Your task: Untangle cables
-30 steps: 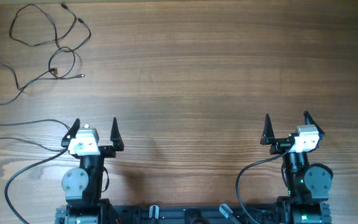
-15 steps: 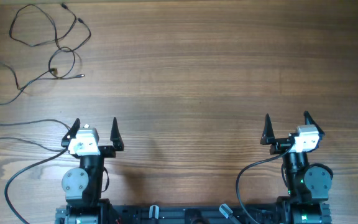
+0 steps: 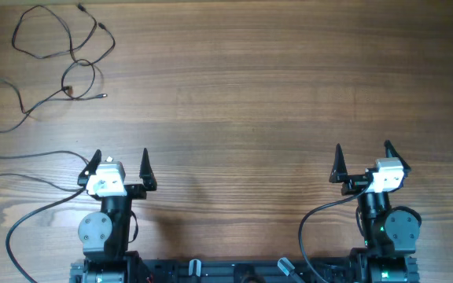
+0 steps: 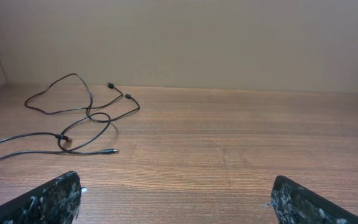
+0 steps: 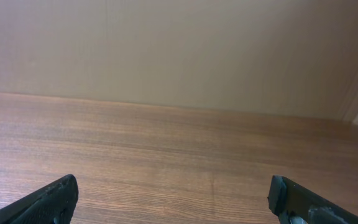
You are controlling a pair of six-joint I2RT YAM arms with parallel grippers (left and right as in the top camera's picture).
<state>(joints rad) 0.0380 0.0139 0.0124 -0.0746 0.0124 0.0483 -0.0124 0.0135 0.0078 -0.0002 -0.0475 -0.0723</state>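
The cables [image 3: 63, 56] are thin black cords lying in loose, crossing loops at the far left corner of the wooden table, with small plug ends showing. They also show in the left wrist view [image 4: 82, 121], far ahead and to the left. My left gripper [image 3: 119, 160] is open and empty near the table's front edge, well short of the cables. In its own view [image 4: 174, 198] only bare wood lies between the fingers. My right gripper [image 3: 362, 154] is open and empty at the front right, and its view [image 5: 174, 194] shows only bare wood and the wall behind it.
A thicker black arm wire [image 3: 30, 181] runs across the front left of the table. A beige wall [image 5: 179, 50] stands behind the table's far edge. The arm bases [image 3: 242, 271] sit along the front edge.
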